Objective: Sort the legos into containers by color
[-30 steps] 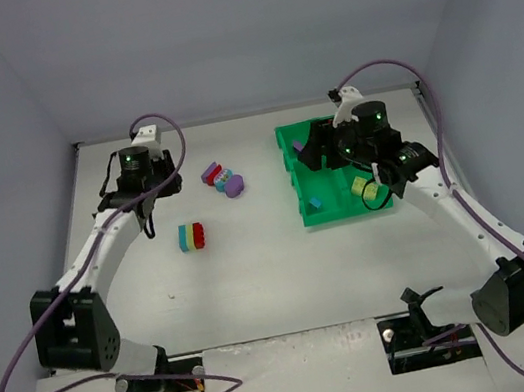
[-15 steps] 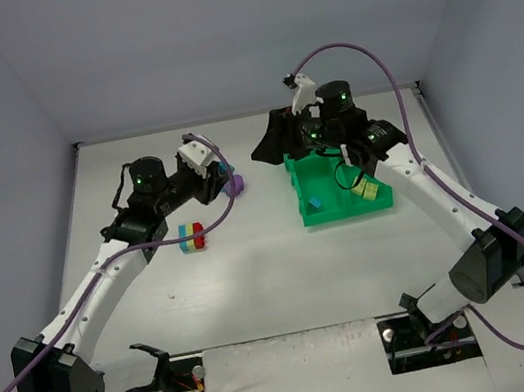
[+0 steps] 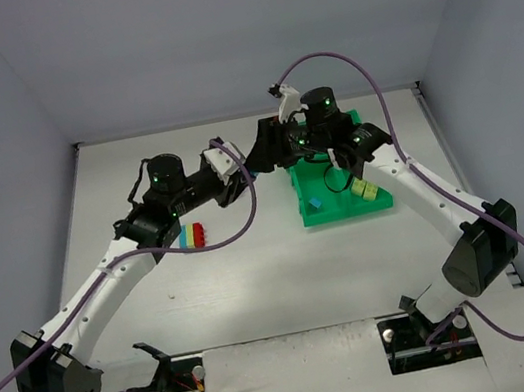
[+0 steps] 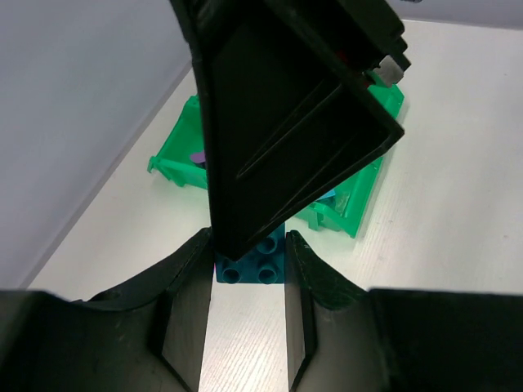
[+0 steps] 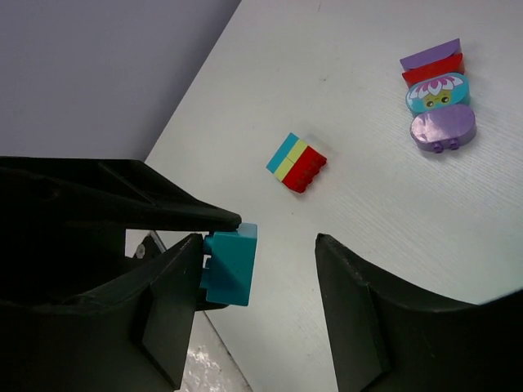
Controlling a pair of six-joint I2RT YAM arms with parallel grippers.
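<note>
My left gripper (image 4: 248, 276) is pinched narrow on one teal lego (image 4: 249, 263), studs toward its palm. My right gripper (image 5: 258, 249) gapes wide, with that lego just beside one finger. Beneath it on the worktop (image 5: 392, 229) lie one teal, yellow-green and red stack (image 5: 296, 162) and a row of four pieces (image 5: 437, 98), one printed with petals and eyes. The green tray (image 4: 176, 155) sits beyond my left gripper.
</note>
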